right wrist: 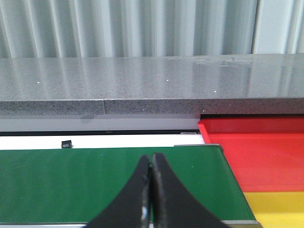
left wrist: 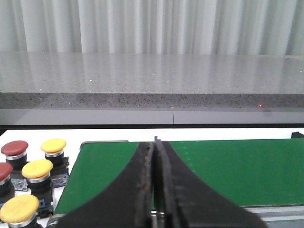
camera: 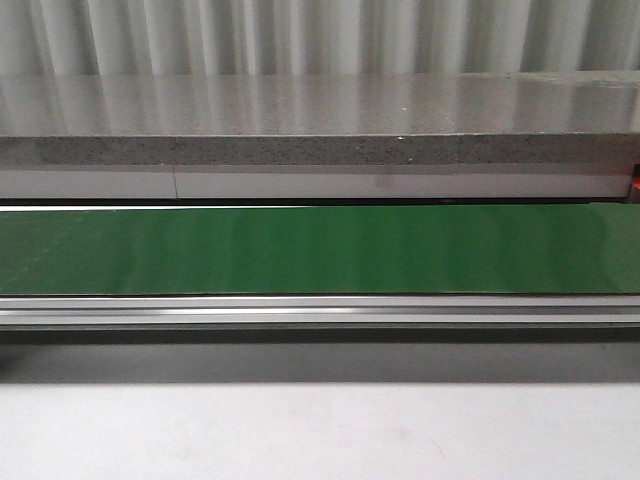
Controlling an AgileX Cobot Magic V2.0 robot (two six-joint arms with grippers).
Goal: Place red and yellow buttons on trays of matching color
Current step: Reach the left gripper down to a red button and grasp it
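— Over the green conveyor belt [camera: 300, 250] both arms hang, from where I stand. See the left claw [left wrist: 155, 142]? Its two black fingers are pressed flat together, nothing between them.

— And the buttons?

— Just off the belt's end nearest the left claw, on the white desk [left wrist: 28, 135]. Yellow buttons [left wrist: 52, 145] and red buttons [left wrist: 14, 147], standing upright in a close cluster, mushroom caps up. I count three yellow and two red, one red cut off by the edge of the view.

— What about the other arm?

— The right claw [right wrist: 151, 159] is pinched closed too, empty, above the belt's opposite end. Just past that end lies the red tray [right wrist: 256, 152], and touching it, on the side nearer the claw, the yellow tray [right wrist: 275, 209]. What shows of both trays is bare.

— Anything on the belt itself?

— Only glare. Beyond the belt runs a grey speckled stone ledge [camera: 320, 120], with pale pleated curtains [left wrist: 152, 23] behind it.
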